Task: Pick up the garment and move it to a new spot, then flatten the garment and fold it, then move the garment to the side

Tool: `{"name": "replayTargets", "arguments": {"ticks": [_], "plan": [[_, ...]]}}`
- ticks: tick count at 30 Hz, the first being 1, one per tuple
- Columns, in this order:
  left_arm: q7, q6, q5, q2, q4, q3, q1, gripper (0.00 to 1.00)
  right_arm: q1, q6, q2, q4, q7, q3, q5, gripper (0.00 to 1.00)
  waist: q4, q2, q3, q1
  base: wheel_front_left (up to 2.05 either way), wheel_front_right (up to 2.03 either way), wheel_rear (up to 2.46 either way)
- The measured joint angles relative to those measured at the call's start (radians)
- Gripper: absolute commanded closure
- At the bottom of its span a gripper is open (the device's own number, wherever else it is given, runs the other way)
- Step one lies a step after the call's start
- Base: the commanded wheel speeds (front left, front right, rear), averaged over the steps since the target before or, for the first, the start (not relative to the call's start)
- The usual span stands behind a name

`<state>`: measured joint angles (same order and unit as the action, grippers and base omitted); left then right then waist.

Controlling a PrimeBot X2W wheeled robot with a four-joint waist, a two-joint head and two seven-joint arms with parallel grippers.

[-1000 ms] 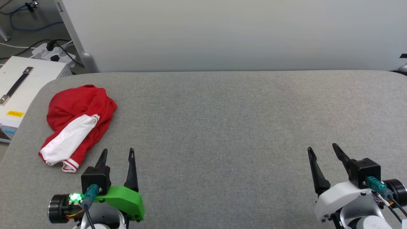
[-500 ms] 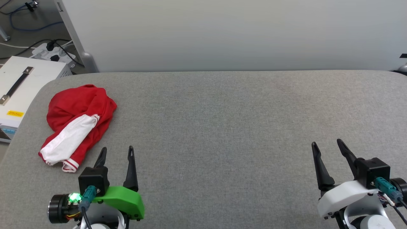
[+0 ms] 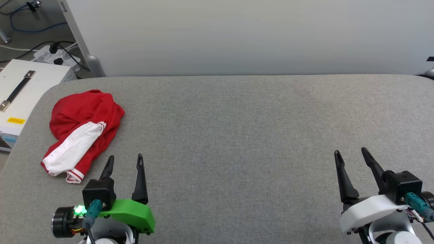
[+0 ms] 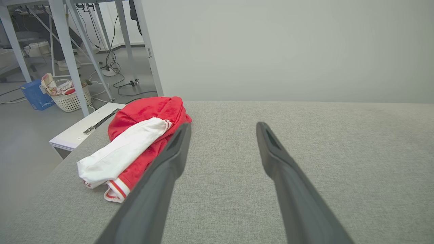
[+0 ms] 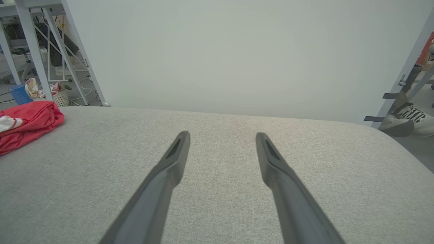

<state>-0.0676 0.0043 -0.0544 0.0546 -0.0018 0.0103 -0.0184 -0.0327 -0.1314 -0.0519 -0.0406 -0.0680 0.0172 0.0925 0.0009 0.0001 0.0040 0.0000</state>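
Grey fabric tabletop [image 3: 237,135]; plain pale wall [image 3: 237,34] behind. Left: white case [image 3: 20,91], floor cables [image 3: 34,32], laundry basket [image 4: 73,101].

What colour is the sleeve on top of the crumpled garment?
The sleeve is white, on the red garment; clearest in the left wrist view.

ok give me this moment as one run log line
stage: pre-grasp | garment: crumpled, left side of table, untouched | left gripper: open, near it | right gripper: open, empty

Garment [image 3: 81,130] on table [image 3: 237,135], left side, just beyond left hand [image 3: 125,157]
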Motion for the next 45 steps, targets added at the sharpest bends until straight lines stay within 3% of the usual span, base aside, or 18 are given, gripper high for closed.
{"name": "replayTargets", "arguments": {"ticks": [45], "plan": [[-0.094, 0.001, -0.067, 0.000, 0.015, 0.018, -0.001, 0.00, -0.044, 0.000, 0.000, -0.050, -0.095, 0.003, 0.034, 0.00, 0.005, 0.0000, 0.009, 0.0000, 0.00, 0.00, 0.00]]}}
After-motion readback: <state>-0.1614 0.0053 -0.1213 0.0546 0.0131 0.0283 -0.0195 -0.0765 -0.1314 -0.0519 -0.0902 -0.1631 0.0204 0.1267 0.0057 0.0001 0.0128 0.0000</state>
